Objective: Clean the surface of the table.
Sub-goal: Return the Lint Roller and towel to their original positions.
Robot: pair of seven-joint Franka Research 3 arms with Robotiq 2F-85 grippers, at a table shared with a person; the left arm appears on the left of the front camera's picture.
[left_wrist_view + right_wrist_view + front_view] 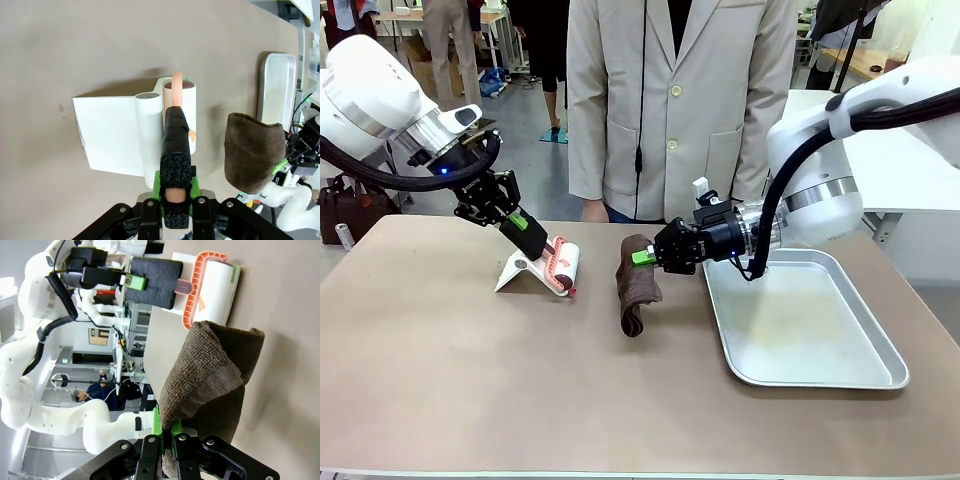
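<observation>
Table [440, 380]: taupe-brown top, spanned front view under both arms.
Lint roller [563, 266]: white roll, orange frame, rested on table left of centre w/ white folding case beside it; left gripper [542, 240] jaws clamped on its handle.
Brown cloth [638, 290]: folded, hung from right gripper [642, 257], jaws pinched tight on its upper edge; lower end hung clear of table.
Metal tray [840, 375]: on table, right side, just beside cloth.
Person [680, 100]: stood at far edge, beige jacket.

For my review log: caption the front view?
Left gripper holds lint roller, right gripper holds brown cloth, over table.
</observation>
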